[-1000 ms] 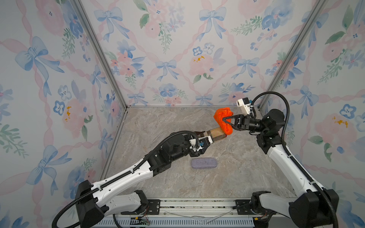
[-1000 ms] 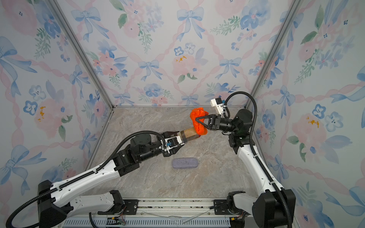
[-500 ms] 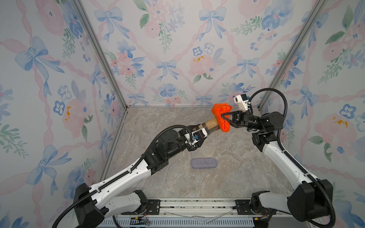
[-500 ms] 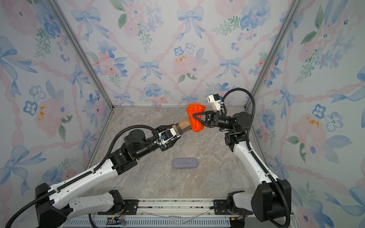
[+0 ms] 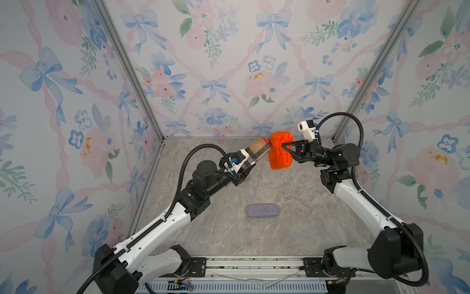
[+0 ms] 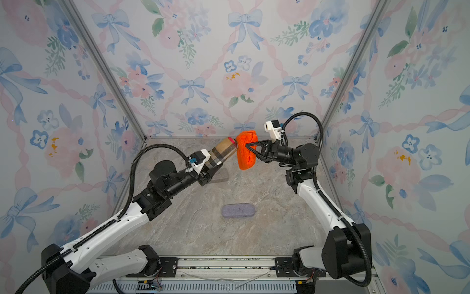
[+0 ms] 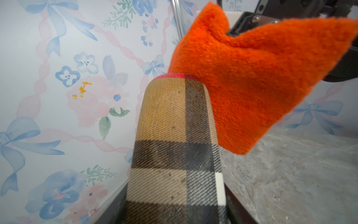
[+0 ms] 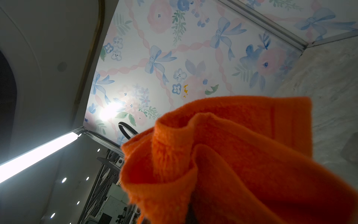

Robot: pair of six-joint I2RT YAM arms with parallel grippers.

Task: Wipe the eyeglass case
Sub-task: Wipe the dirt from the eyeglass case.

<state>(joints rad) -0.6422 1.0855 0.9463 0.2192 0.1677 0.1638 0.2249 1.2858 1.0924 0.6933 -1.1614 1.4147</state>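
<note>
I raised plaid eyeglass case (image 5: 257, 152), clamped in left gripper (image 5: 250, 163), toward upper centre | right gripper (image 5: 283, 145) pinched orange cloth (image 5: 279, 152) against its tip | wiping underway

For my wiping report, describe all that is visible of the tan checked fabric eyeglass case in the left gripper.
The tan checked fabric eyeglass case is an oblong with rounded end, dark grey bands and a red strip at the tip. It is held in the air, tilted upward. The left gripper grips its lower end; the fluffy orange cloth touches its tip.
</note>
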